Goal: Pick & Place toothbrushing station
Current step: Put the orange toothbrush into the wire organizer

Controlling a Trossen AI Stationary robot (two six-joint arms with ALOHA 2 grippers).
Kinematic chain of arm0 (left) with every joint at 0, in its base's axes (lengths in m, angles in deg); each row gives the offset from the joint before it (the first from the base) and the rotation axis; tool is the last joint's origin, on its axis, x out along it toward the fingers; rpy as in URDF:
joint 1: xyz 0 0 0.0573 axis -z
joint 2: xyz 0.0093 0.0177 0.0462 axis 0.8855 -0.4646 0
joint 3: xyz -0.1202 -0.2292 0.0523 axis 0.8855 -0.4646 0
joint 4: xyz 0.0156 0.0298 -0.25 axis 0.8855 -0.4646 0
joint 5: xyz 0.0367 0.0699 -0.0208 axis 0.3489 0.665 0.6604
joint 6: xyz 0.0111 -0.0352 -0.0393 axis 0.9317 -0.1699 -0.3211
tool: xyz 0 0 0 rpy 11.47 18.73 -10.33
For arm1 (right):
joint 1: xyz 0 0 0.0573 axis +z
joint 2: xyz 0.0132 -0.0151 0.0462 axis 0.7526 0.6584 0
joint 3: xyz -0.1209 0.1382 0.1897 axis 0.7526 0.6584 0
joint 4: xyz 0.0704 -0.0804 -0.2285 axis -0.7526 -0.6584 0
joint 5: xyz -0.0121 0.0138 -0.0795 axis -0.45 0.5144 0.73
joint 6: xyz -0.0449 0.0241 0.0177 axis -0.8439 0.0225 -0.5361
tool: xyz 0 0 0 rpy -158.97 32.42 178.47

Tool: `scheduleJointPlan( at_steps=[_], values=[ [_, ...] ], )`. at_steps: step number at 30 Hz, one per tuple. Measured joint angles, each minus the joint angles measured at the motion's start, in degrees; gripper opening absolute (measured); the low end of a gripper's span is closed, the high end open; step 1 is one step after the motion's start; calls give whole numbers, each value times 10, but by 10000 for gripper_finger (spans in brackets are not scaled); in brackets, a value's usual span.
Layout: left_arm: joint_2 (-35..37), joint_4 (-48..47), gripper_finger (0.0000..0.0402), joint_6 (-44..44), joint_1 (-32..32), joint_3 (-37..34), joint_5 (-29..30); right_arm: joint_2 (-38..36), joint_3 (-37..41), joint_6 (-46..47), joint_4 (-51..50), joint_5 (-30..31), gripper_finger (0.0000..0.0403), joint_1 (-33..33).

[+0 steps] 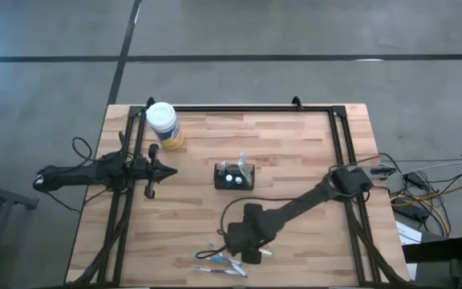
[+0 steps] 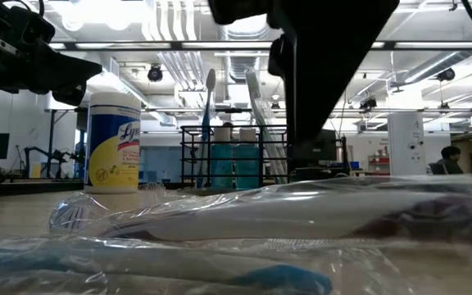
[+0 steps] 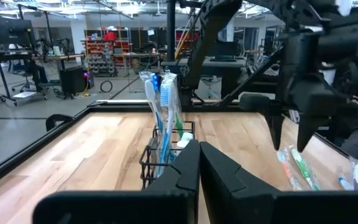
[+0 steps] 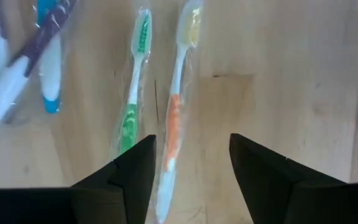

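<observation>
The toothbrushing station [image 1: 235, 175], a small black wire-mesh caddy, stands at mid-table with toothbrushes upright in it [image 3: 163, 118]. Several plastic-wrapped toothbrushes [image 1: 219, 261] lie flat by the table's near edge: an orange one [image 4: 173, 124], a green one [image 4: 132, 93], a blue one [image 4: 48, 68] and two purple-and-white ones [image 4: 11, 81]. My right gripper [image 4: 191, 146] hangs open above them, pointing down. Its fingers stand on either side of the orange brush's handle and touch nothing. My left gripper [image 3: 199, 149] is shut and level at the table's left, pointing at the caddy.
A yellow wipes tub with a white lid [image 1: 165, 124] stands at the far left of the table. A black frame rail [image 1: 239, 108] runs along the far edge and down both sides. Bare wood lies right of the caddy [image 1: 303, 160].
</observation>
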Motion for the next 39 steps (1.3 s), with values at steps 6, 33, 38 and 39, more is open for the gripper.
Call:
scheduleJointPlan(
  at_steps=[6,33,38,39],
  values=[
    [0,0,14,0,0,0,0,39,-44,-9,-39,-12,203,0],
    [0,-1,14,-3,0,0,-2,34,70,-24,70,-67,154,-7],
    [0,0,14,-1,0,0,-2,33,69,-38,69,-68,84,-8],
    [0,1,14,-1,0,0,-2,32,69,-40,67,-67,69,-8]
  ],
)
